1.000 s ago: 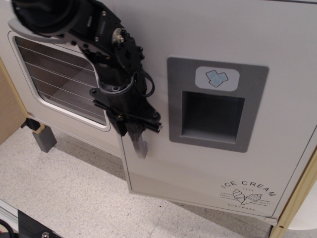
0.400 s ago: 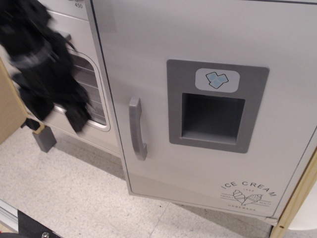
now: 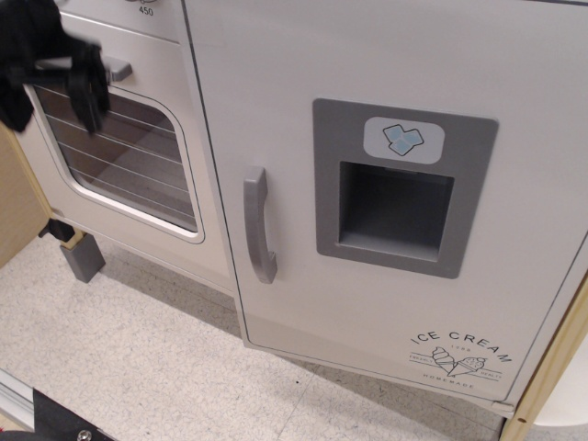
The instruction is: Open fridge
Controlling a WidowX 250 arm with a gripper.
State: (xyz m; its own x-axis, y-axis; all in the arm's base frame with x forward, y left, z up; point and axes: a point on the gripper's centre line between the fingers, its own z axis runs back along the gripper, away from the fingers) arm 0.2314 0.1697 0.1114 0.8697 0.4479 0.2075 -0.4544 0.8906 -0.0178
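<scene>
The white fridge door [image 3: 386,55] fills the middle and right of the view. Its vertical curved grey handle [image 3: 259,225] is near the door's left edge and nothing touches it. The grey dispenser panel [image 3: 404,188] with a blue ice-cube mark [image 3: 402,139] and the "ICE CREAM" logo [image 3: 462,358] are to the right. A thin dark seam runs down the door's left edge. My black gripper [image 3: 64,78] is a blur at the top left, in front of the oven door and well away from the fridge handle. Its jaws cannot be made out.
The white oven door [image 3: 119,156] with a window and a horizontal grey handle [image 3: 118,69] is left of the fridge. A grey block [image 3: 83,257] stands on the speckled floor below it. A wooden panel [image 3: 18,202] is at the far left and a wooden edge [image 3: 551,367] at the right.
My gripper was at the fridge handle a second ago. It has let go and swung up and to the left across the oven door. The fridge door's left edge has shifted slightly right.
</scene>
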